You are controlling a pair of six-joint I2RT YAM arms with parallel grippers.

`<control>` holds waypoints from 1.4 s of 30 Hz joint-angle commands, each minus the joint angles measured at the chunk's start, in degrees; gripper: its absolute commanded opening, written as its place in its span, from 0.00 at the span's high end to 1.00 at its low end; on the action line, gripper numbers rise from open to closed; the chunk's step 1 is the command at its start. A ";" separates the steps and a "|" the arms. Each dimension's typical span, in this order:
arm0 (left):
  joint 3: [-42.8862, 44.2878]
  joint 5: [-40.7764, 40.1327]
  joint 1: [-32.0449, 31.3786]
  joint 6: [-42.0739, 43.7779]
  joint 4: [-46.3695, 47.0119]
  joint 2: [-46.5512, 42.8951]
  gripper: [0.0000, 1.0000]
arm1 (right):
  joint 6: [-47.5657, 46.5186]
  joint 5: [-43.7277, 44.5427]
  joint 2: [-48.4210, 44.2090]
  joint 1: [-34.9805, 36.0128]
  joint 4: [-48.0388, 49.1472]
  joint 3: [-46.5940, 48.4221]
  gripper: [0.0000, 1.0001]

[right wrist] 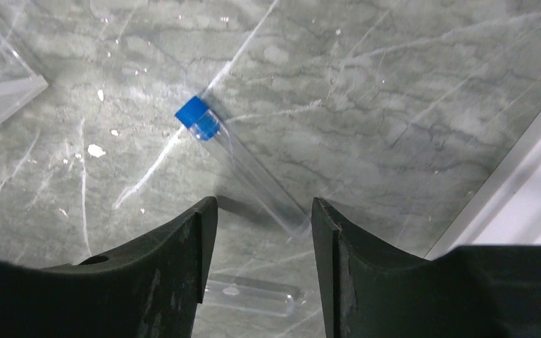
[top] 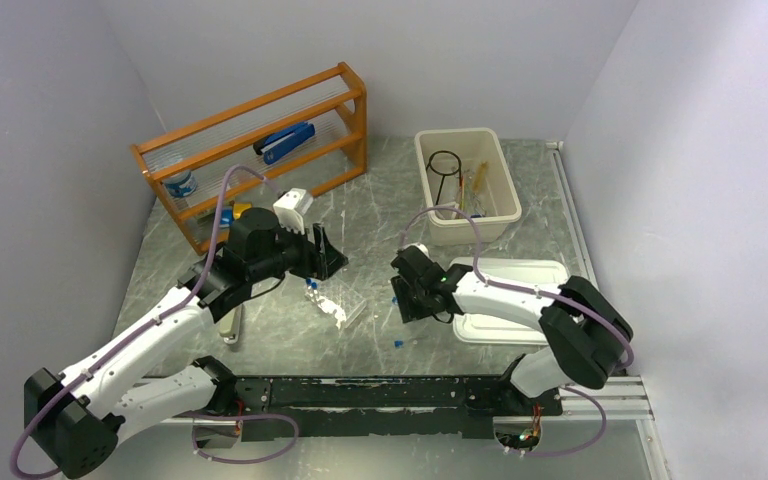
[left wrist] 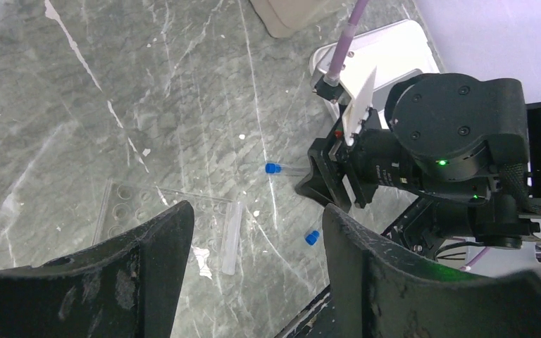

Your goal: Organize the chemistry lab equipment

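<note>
Tube (right wrist: 243,165) with a blue cap is lying flat on the table (top: 380,200) near its front edge. The right gripper (right wrist: 264,225) is hovering over its clear end, jaws apart, not clamping it. The left gripper (left wrist: 257,239) is hanging spread above the rack (left wrist: 134,208), mid-table. The ring stand (top: 444,165) is sitting in the bin (top: 465,228) by the back edge.
</note>
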 commanded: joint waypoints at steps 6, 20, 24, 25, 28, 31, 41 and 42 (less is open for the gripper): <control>0.82 2.14 0.26 0.53 2.09 0.65 0.30 | -3.13 1.62 6.38 0.33 5.40 1.57 0.58; -0.22 5.07 0.26 -8.66 3.76 2.19 0.28 | -7.38 1.19 -7.70 1.17 17.41 -2.38 0.90; -0.49 12.78 0.26 -10.97 7.90 4.57 0.23 | -10.48 -8.44 -18.31 1.30 29.25 -8.07 0.89; -0.45 14.59 0.26 -11.45 8.57 5.43 0.22 | -11.04 -11.05 -20.44 1.29 32.24 -9.49 0.89; -0.36 18.96 0.17 -12.98 10.55 7.76 0.21 | -12.68 -16.81 -24.52 1.30 38.02 -12.03 0.89; -1.19 22.23 0.02 -14.80 13.77 9.36 0.22 | -14.50 -19.73 -25.53 1.38 40.31 -12.47 0.89; -5.22 25.24 -0.10 -19.25 19.94 13.53 0.52 | -15.89 -23.31 -23.67 1.37 43.83 -12.90 0.89; -5.13 24.73 -0.10 -19.05 19.58 13.41 0.53 | -16.07 -23.69 -23.51 1.36 43.85 -12.97 0.89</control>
